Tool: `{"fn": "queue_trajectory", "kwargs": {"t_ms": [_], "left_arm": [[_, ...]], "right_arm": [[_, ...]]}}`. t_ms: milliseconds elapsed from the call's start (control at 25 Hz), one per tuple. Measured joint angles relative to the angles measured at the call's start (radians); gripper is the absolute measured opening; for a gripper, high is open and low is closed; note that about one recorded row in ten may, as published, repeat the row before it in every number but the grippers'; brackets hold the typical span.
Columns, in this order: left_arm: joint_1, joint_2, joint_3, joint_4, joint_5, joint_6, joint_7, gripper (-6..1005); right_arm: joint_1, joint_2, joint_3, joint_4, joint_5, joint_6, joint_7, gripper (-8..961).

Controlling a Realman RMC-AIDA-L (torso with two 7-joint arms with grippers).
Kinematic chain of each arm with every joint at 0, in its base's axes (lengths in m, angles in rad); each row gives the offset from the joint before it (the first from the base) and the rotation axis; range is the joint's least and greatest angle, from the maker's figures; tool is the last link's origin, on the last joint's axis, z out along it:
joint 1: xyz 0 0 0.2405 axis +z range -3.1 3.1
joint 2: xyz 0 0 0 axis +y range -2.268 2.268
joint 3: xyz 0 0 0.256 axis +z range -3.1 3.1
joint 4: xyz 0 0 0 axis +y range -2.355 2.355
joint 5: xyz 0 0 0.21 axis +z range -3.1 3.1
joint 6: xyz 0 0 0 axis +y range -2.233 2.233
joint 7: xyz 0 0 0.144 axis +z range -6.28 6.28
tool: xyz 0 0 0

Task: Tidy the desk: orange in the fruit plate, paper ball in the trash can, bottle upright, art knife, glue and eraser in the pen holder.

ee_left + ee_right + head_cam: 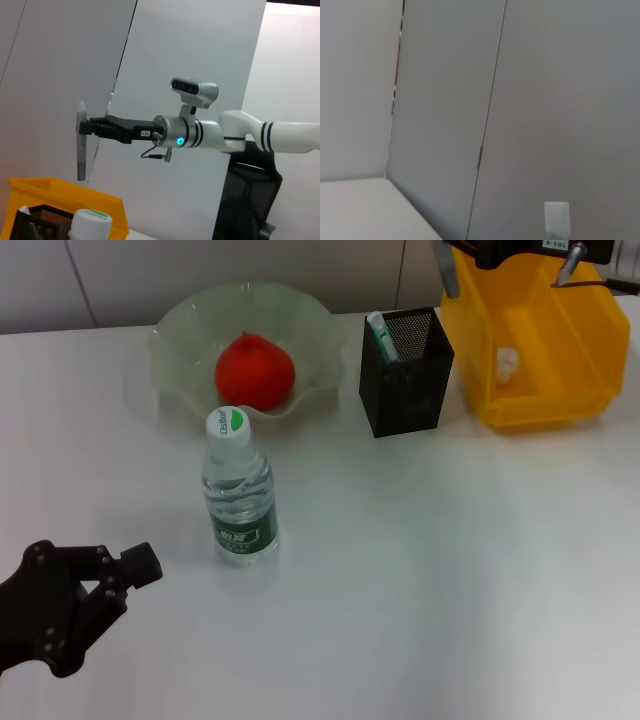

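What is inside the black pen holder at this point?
In the head view a green-and-white stick, probably the glue, pokes above the rim of the pen holder. The mesh walls hide whatever sits lower, so knife or eraser cannot be confirmed.

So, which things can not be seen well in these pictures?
- Pen holder contents, head view: the dark mesh walls hide all but one green-and-white tip.
- Right gripper, head view: cut off by the top edge above the yellow bin; the left wrist view shows it holding a grey stick-like item, too blurred to identify.
- White lump in the bin: too small to identify.
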Motion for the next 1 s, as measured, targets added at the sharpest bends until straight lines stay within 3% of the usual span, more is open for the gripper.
{"fn": "queue_trajectory", "kwargs": {"t_ms": [40,240,800,1000], "left_arm": [[-0.001,0.0,-0.002,0.0,0.0,0.0,0.0,43],[-0.01,-0.002,-0.018,0.0,0.0,0.0,-0.005,43],[-0.012,-0.012,-0.058,0.0,-0.005,-0.002,0.007,44],[-0.011,-0.018,-0.058,0.002,-0.013,-0.004,0.015,44]], "right_arm": [[0.014,-0.011,0.001,0.055,0.025,0.007,-0.044,141],[0.048,-0.023,0.029,0.148,0.033,0.04,-0.11,141],[0.11,-0.022,0.097,0.29,0.035,0.135,-0.165,142],[0.127,-0.007,0.117,0.324,0.079,0.164,-0.2,142]]}}
